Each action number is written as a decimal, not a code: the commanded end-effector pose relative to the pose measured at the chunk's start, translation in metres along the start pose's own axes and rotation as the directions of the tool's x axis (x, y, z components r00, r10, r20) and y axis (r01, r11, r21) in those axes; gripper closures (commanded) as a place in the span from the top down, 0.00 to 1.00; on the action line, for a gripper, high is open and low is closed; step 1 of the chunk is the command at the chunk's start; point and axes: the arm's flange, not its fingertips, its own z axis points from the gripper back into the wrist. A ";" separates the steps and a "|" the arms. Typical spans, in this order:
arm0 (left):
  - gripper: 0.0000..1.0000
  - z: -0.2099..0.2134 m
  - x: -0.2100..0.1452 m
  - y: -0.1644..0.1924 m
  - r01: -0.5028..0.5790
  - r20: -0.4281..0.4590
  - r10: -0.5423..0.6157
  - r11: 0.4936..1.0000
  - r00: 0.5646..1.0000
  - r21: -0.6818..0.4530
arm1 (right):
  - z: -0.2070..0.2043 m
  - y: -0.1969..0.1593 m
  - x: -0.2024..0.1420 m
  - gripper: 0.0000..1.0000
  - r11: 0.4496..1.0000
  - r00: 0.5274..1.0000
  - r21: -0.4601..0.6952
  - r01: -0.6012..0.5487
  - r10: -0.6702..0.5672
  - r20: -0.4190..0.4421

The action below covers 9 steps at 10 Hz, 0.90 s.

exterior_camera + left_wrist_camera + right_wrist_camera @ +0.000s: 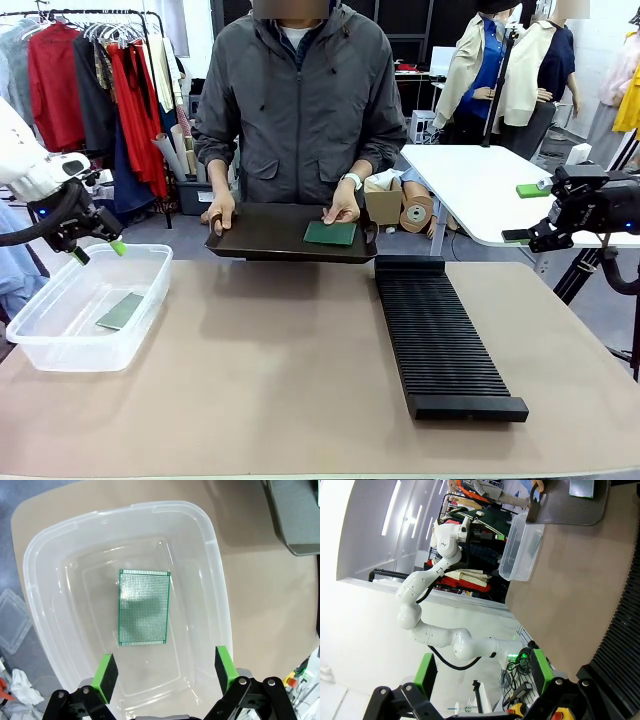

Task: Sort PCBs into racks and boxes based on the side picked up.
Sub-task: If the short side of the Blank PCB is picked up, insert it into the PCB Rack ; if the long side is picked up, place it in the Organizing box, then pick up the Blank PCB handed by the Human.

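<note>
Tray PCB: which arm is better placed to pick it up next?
Probably the right. The PCB lies toward the right end of the tray, nearer the open right gripper. The left gripper hangs open over the tub, farther off.

I see the left claw, spread wide, over the box at its far rim. One PCB lies inside the box; right of it stand the rack and a tray bearing another PCB.
</note>
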 end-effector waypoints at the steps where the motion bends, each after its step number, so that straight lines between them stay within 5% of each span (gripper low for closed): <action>1: 1.00 0.002 0.003 -0.002 -0.023 -0.019 0.023 1.000 1.000 0.003 | 0.001 0.004 0.001 1.00 1.000 1.000 0.004 -0.004 0.004 0.001; 6: 1.00 0.006 0.004 0.006 -0.058 -0.004 0.058 0.990 0.998 -0.131 | 0.001 0.004 0.001 1.00 1.000 1.000 0.004 -0.004 0.004 0.001; 9: 1.00 0.020 0.002 0.022 -0.079 -0.017 0.079 0.899 0.997 -0.432 | 0.001 0.004 0.001 1.00 1.000 1.000 0.004 -0.004 0.004 0.001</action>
